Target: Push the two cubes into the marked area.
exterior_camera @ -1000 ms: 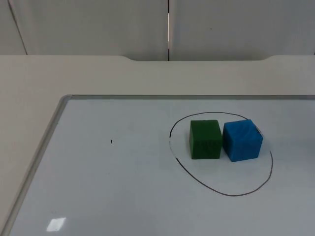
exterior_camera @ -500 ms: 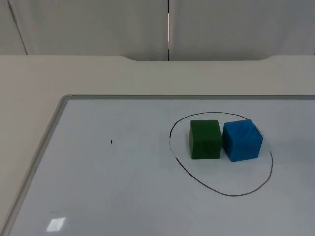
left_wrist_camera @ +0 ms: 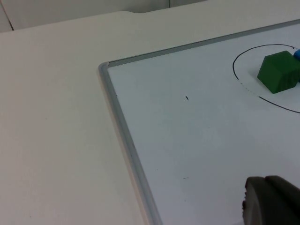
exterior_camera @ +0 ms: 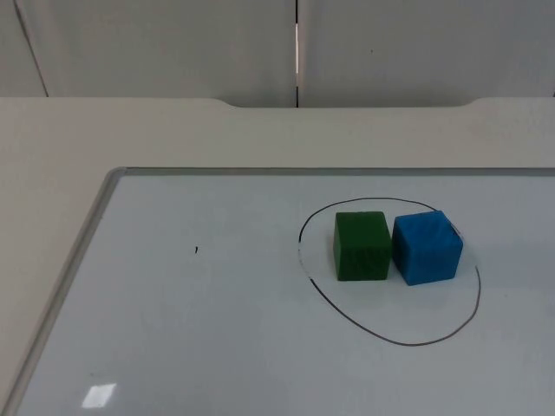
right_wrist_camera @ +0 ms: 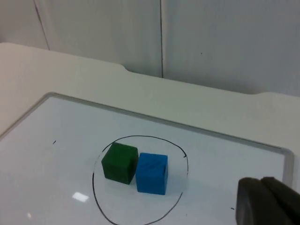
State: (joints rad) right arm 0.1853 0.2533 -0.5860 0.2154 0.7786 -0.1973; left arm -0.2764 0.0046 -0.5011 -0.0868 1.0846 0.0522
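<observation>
Two cubes sit side by side and touching inside the drawn ring (exterior_camera: 392, 273) at centre right of the top view: the green cube (exterior_camera: 362, 246) on the left, the blue cube (exterior_camera: 426, 248) on the right, both on the whiteboard (exterior_camera: 173, 329). We judge the pushing done, since neither cube crosses the line. The left gripper (left_wrist_camera: 272, 200) hangs well apart from the ring, the right gripper (right_wrist_camera: 267, 201) nearer, well above the table. Both grippers' jaws are pressed together. Any further nudge would fall to the right arm.
</observation>
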